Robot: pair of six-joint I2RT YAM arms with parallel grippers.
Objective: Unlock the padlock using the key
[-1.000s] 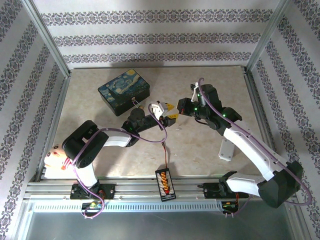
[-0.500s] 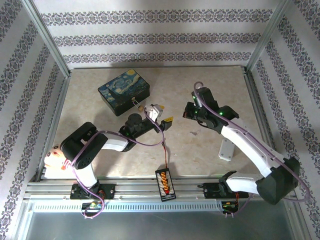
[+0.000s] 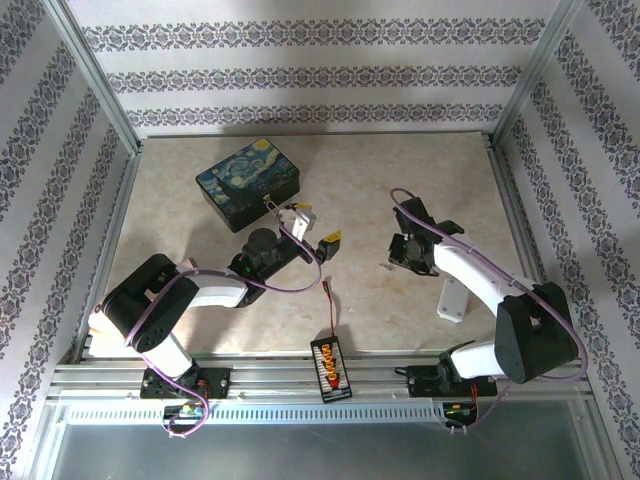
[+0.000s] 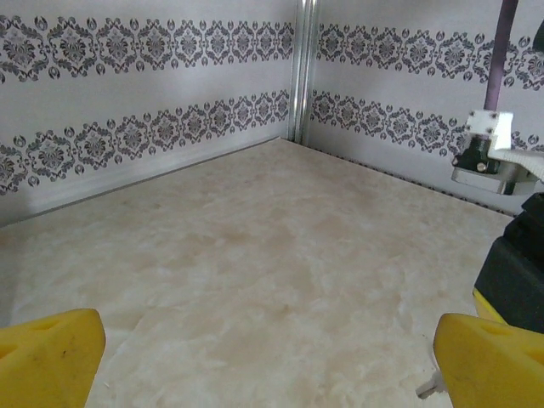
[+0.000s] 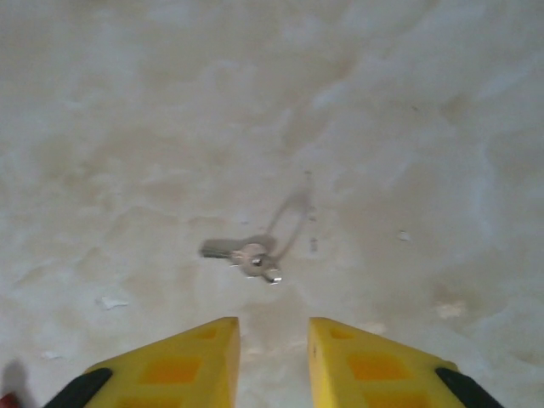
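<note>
At the bench's (image 3: 420, 170) near edge sits a small black board (image 3: 328, 362), and a red-tipped lead (image 3: 333, 310) runs up from it. To its right, a white block (image 3: 451, 298) stands beside the right arm (image 3: 490, 285). Toward the middle, the right claw (image 3: 403, 252) points down at the bench. Its yellow fingers (image 5: 187, 357) are a little apart with nothing between them. Just ahead of them lies a small silvery piece, apparently the key (image 5: 246, 252) (too blurred to be sure), flat on the bare surface and touching neither finger. Left of centre, the left claw (image 3: 312, 228) is spread wide and empty. In its own camera the tips (image 4: 51, 344) sit at opposite lower corners. Beyond it, toward the far-left corner, rests the painted box (image 3: 248, 183), lid shut.
</note>
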